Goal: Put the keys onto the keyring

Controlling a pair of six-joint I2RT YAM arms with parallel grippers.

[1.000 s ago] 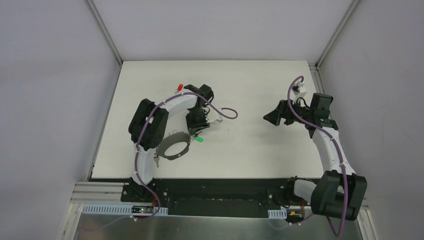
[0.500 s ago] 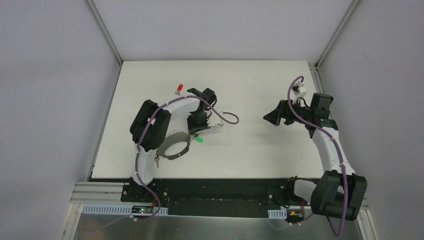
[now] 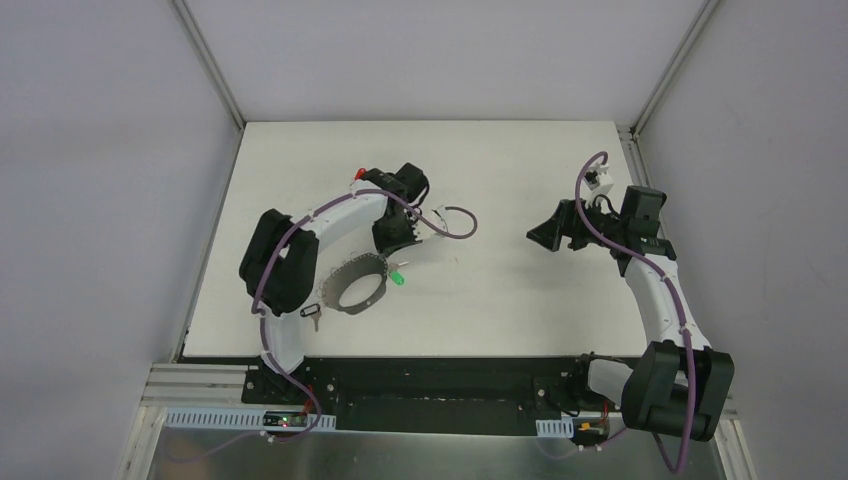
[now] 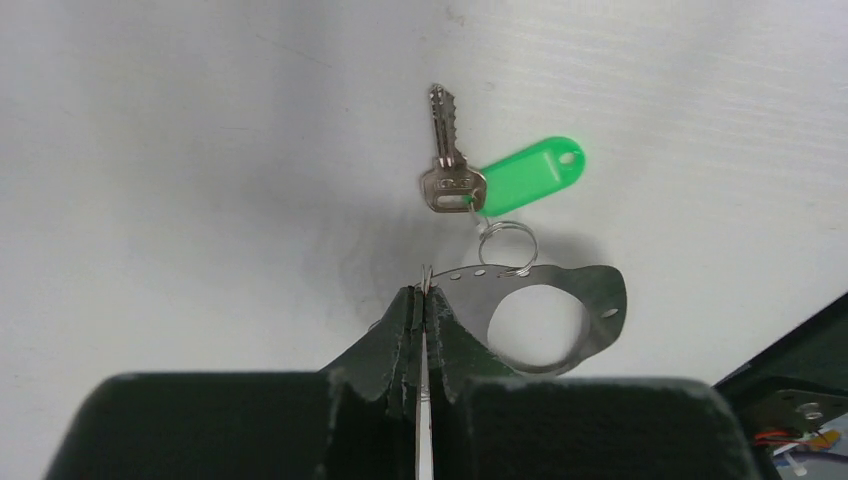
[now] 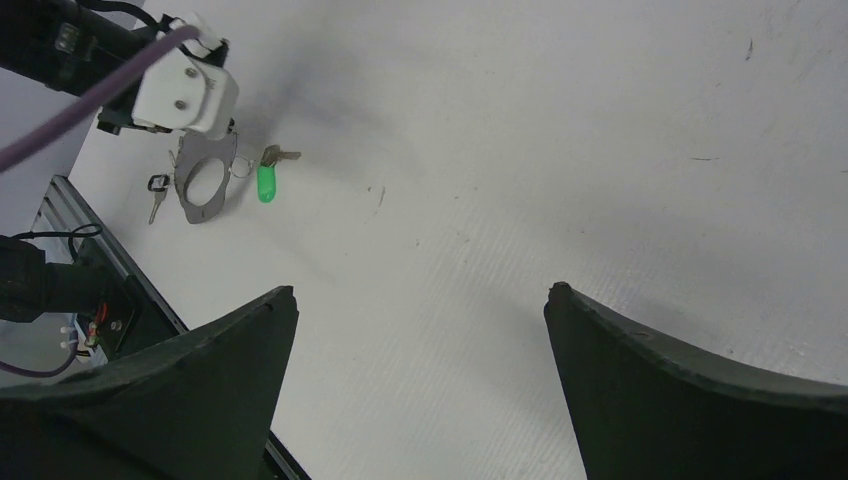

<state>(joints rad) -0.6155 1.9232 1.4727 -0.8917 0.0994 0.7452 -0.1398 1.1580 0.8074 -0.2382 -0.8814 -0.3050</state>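
1. Small silver key with a black head [image 3: 312,314]: lies flat on the white tabletop [image 3: 520,310], left side, toward the near edge, just left of the hoop. Cannot tell whether it is linked to it.
2. Keyring [image 4: 590,300]: a large thin grey metal hoop with small holes along its rim, left of centre. Judged light, stiff, slick and sharp-edged. Best taken by the rim, clear of the holes.
3. Red-headed key [image 3: 360,173]: toward the far edge, well apart from the keyring, mostly hidden by the left arm.
4. Left fingers [image 4: 405,330]: closed on the keyring's rim, the metal edge pinched between them.
5. Silver key with a green plastic tag [image 4: 445,150]: just right of the keyring. Its small wire split ring [image 4: 507,243] touches the rim at a hole and is probably threaded through. Light and loose, so likely to swing.
6. Right fingers [image 5: 200,400]: spread wide and empty, over the tabletop's right half, well apart from the keys.
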